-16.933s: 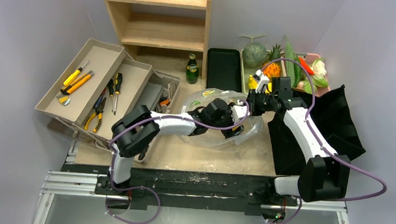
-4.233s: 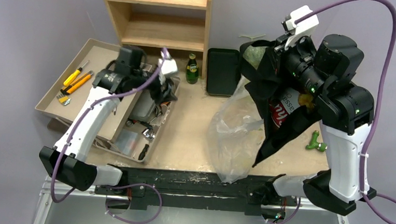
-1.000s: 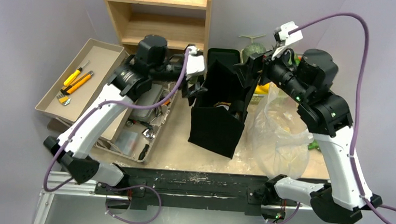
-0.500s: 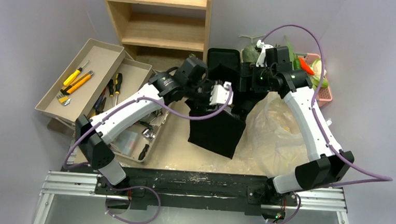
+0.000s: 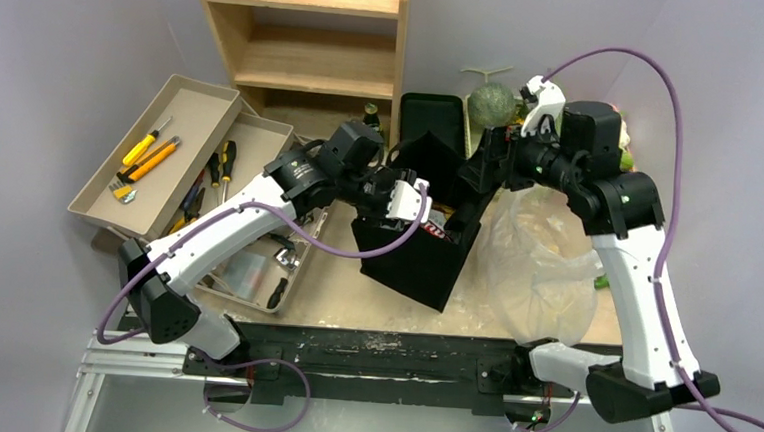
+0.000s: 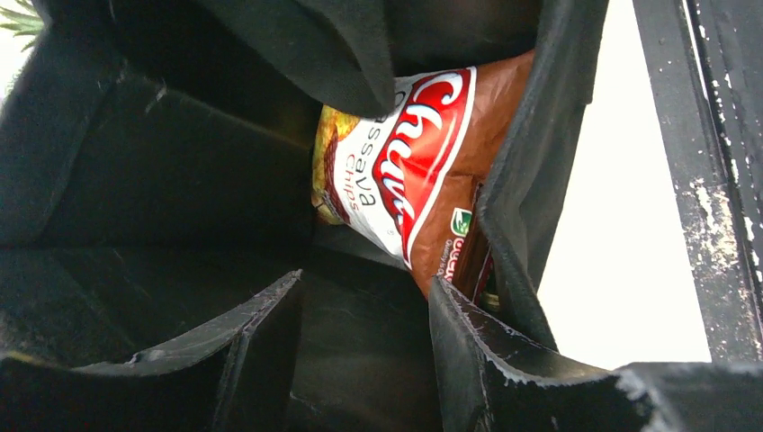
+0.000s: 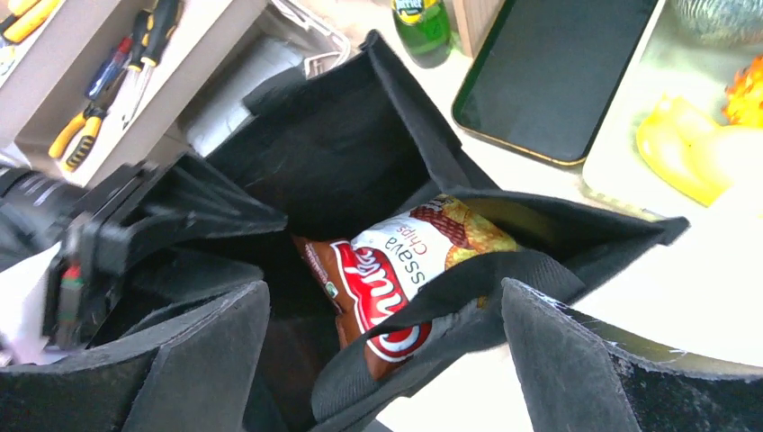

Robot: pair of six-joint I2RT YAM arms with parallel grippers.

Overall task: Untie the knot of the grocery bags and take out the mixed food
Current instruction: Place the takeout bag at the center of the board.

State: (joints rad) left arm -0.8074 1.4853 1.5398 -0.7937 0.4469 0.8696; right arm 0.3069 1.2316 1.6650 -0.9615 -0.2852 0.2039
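The black cloth bag [image 5: 410, 263] stands open mid-table, and a red-brown chip packet [image 5: 441, 236] lies inside it. My left gripper [image 5: 406, 199] reaches in over the left rim. In the left wrist view the left gripper [image 6: 367, 281] is partly open, with only black cloth [image 6: 135, 180] behind the gap and the chip packet [image 6: 423, 171] just past its right fingertip. My right gripper [image 5: 488, 167] hovers wide open at the right rim. Under the right gripper [image 7: 385, 288], a strap of the bag [image 7: 342, 153] crosses over the packet [image 7: 396, 261]. The see-through plastic bag [image 5: 545, 266] slumps to the right.
A flat black tray [image 7: 558, 72] and a green bottle [image 7: 423, 22] stand just behind the bag. A melon [image 5: 490, 104] and a yellow fruit [image 7: 688, 135] lie at the back right. Tool trays [image 5: 161, 152] fill the left side, under a wooden shelf [image 5: 309, 31].
My left gripper has come up to the black bag and narrowed. My right gripper has risen to the bag's right rim. The bag now gapes wider and the chip packet shows.
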